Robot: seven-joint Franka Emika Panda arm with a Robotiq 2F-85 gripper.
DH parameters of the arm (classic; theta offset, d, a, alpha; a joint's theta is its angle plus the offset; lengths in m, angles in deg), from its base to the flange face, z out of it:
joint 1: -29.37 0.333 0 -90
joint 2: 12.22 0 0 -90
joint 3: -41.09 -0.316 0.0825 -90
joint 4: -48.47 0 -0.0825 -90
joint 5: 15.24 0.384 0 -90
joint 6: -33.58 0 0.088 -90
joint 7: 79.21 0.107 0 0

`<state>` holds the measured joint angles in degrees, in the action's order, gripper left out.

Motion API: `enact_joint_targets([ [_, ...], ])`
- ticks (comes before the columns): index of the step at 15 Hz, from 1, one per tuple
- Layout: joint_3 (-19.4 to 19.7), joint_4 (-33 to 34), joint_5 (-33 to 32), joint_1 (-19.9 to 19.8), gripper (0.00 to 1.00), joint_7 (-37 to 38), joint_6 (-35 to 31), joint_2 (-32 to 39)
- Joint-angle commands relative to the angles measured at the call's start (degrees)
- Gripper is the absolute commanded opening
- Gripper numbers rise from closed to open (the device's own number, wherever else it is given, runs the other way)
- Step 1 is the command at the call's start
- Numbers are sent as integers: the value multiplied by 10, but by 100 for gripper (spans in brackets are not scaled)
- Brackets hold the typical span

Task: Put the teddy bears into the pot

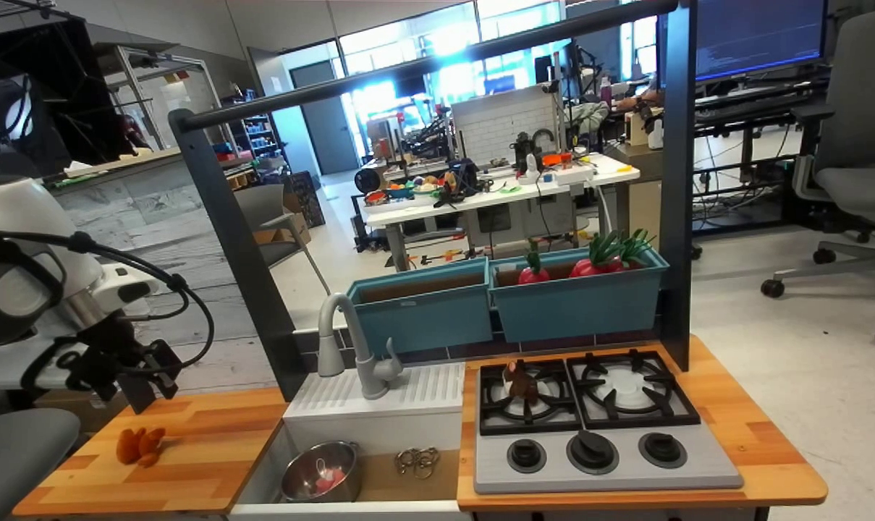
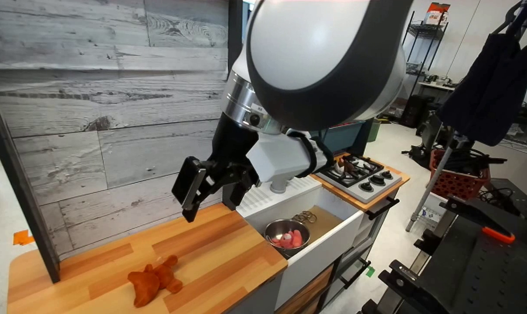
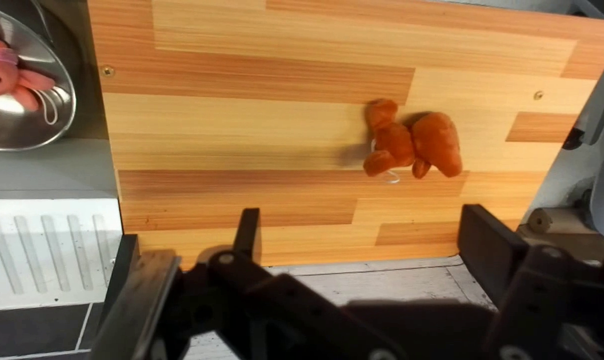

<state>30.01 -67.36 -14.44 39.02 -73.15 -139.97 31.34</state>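
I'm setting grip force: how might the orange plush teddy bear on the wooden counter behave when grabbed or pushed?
The orange plush teddy bear probably squashes, given its rounded, velvety surface. Its pinched middle suggests it may flop. Splayed limbs make rolling unlikely.

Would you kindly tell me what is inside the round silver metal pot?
Inside the pot lies a pink plush toy; some of the pot's interior shows beside it, but whatever is beneath the toy is covered.

The wooden counter (image 3: 282, 130) (pale and darker strips) carries an orange teddy bear (image 3: 399, 145) below and ahead of the jaws, with a stove (image 1: 607, 428) well apart from them.
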Motion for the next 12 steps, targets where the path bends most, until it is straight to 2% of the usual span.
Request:
enact_joint_targets([
  [1,2,1,10,2,100,-9,1,0],
  [4,3,44,11,9,100,-6,27,36],
  [7,21,108,5,49,100,7,54,88],
  [12,30,217,4,99,100,21,73,176],
])
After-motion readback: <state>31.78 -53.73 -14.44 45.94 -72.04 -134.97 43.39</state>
